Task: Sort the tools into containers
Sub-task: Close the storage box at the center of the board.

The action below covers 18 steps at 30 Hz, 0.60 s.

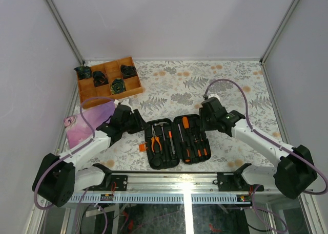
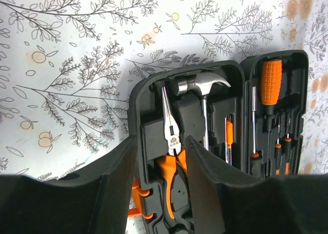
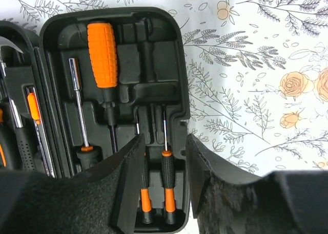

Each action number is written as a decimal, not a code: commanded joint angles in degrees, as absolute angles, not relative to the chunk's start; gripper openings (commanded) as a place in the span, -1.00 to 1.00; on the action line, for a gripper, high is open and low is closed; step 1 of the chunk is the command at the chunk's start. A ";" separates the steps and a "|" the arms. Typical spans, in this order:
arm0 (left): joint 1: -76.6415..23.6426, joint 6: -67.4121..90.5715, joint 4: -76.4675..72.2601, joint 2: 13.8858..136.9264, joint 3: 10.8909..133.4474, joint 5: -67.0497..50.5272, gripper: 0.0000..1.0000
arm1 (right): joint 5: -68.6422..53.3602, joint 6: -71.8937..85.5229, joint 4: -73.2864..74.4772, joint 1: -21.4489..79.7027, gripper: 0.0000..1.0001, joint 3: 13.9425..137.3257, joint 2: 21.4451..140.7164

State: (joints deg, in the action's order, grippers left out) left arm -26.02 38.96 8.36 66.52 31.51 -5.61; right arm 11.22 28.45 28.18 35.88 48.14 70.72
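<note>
Presently, left gripper (image 2: 160,142): jaws parted to a middling width, nothing clamped; we find it poised over the left half of the tool case (image 1: 162,163).
Below the left gripper: orange-handled pliers (image 2: 170,129) show in the gap, seated in their moulded slot.
Right gripper (image 3: 164,139): jaws likewise apart and holding nothing; it hangs above the outer edge of the case's right half.
Below the right gripper: two thin drivers (image 3: 165,165) lie side by side in their slots.
Tool case: open like a book, flat on the table (image 1: 230,85), near the arm bases and between the two grippers.
Left half: we note the pliers and a steel-headed hammer (image 2: 202,84), each in a recess.
Right half: a large orange-handled screwdriver (image 3: 105,44), with a steel-shafted driver (image 3: 79,103) just beside it.
Orange tab (image 1: 142,147): projects from the case's left side.
Wooden tray (image 1: 110,97): far left, well apart from the case; its compartments hold dark items (image 1: 118,85) we cannot identify at this distance.
Pink sheet (image 1: 84,124): lies between tray and left arm.
</note>
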 commanded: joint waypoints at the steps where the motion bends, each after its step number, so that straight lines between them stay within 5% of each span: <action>1: -24.59 39.02 5.34 63.72 28.65 -8.46 -0.22 | 5.65 27.62 23.57 32.01 -0.10 46.74 70.83; 18: -24.60 39.44 -0.70 69.66 24.94 -16.36 -0.67 | -7.01 28.86 17.70 17.89 -0.12 40.31 76.96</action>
State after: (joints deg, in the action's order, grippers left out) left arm -24.62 39.38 4.05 68.77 25.58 -13.17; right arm -2.09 28.51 21.23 19.62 41.45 75.35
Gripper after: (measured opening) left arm 0.182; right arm 0.448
